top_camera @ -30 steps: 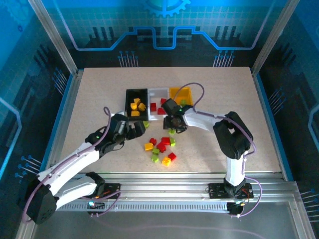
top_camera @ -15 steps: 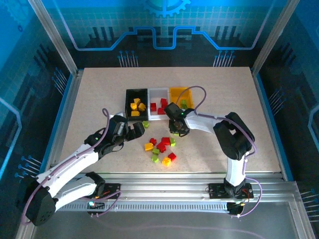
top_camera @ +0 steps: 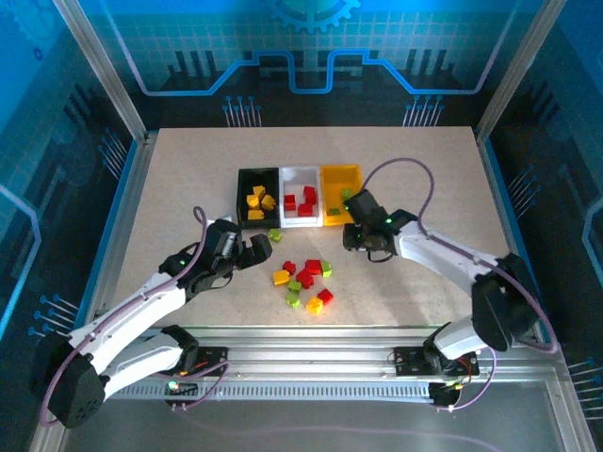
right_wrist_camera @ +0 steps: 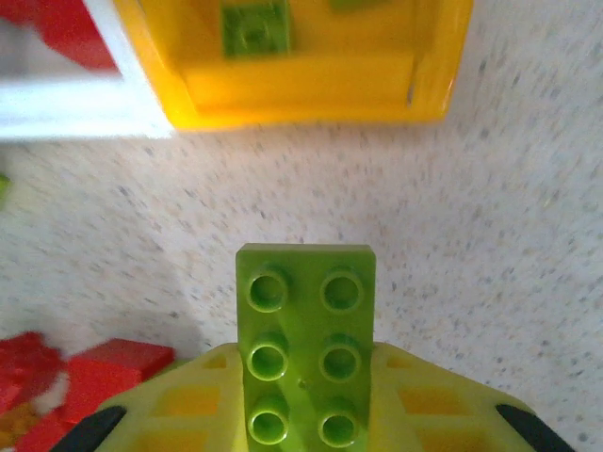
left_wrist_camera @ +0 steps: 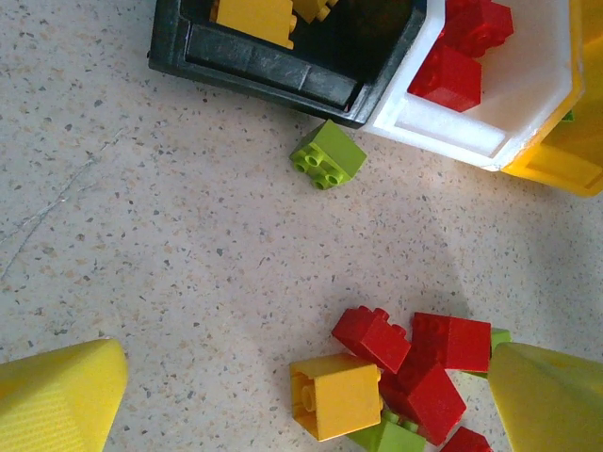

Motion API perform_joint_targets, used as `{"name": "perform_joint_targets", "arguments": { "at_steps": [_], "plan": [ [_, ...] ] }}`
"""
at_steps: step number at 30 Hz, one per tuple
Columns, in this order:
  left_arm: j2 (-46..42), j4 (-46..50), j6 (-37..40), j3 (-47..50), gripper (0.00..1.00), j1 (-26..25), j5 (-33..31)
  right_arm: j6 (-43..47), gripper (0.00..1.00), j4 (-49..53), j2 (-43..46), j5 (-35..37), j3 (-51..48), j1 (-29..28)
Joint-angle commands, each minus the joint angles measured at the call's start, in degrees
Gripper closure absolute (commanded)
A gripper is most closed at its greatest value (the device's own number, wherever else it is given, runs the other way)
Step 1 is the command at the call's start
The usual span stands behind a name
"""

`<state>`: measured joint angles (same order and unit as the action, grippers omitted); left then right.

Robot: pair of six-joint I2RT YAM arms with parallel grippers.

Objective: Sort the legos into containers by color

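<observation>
Near three bins (top_camera: 300, 170), right hand (top_camera: 353, 239) pinches one green brick (right_wrist_camera: 304, 348); left hand (top_camera: 261, 245) gapes empty.

The left arm (top_camera: 132, 315) and right arm (top_camera: 443, 252) are rounded white plastic shells joined by black housings, and a thin lilac cable (top_camera: 405, 161) loops out behind each pincer. A small green light (top_camera: 386, 224) glows just behind each pincer. The left pincer (top_camera: 263, 247) has ribbed yellow wedge fingers (left_wrist_camera: 57, 400). The right pincer (top_camera: 350, 237) has yellow moulded fingertips (right_wrist_camera: 188, 414) with square recesses.
</observation>
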<state>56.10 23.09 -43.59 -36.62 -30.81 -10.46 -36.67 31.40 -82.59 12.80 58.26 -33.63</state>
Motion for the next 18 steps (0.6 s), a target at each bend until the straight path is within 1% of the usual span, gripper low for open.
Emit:
{"name": "perform_joint_targets", "arguments": {
  "at_steps": [1,4,7,11,15,17,18],
  "plan": [
    [-1.08,1.2,-0.43,0.77,0.01,0.07,-0.2,3.68,0.69,1.08,-0.37,-1.72,5.1,2.99],
    [-0.82,0.8,-0.87,1.2,0.01,0.06,0.22,4.1,0.67,0.34,-6.18,-2.59,11.66,4.9],
    [-0.63,0.58,-1.3,1.62,0.01,0.05,0.78,4.33,0.67,-0.21,-14.06,-1.86,18.68,6.45],
    [-0.81,0.38,-1.72,2.08,0.01,0.1,1.56,4.34,0.68,1.65,-25.25,-1.92,28.47,8.37],
    [-0.82,0.45,-1.58,2.51,0.01,0.12,1.67,4.91,0.67,4.32,-32.26,-2.59,36.01,9.26],
    [-0.69,0.48,-1.63,2.69,0.01,0.18,1.58,5.11,0.64,5.98,-34.54,-2.67,38.91,9.28],
    [-0.55,0.3,-1.64,2.78,0.01,0.25,1.66,5.03,0.6,6.37,-35.2,-2.84,39.69,9.37]
  ]
}}
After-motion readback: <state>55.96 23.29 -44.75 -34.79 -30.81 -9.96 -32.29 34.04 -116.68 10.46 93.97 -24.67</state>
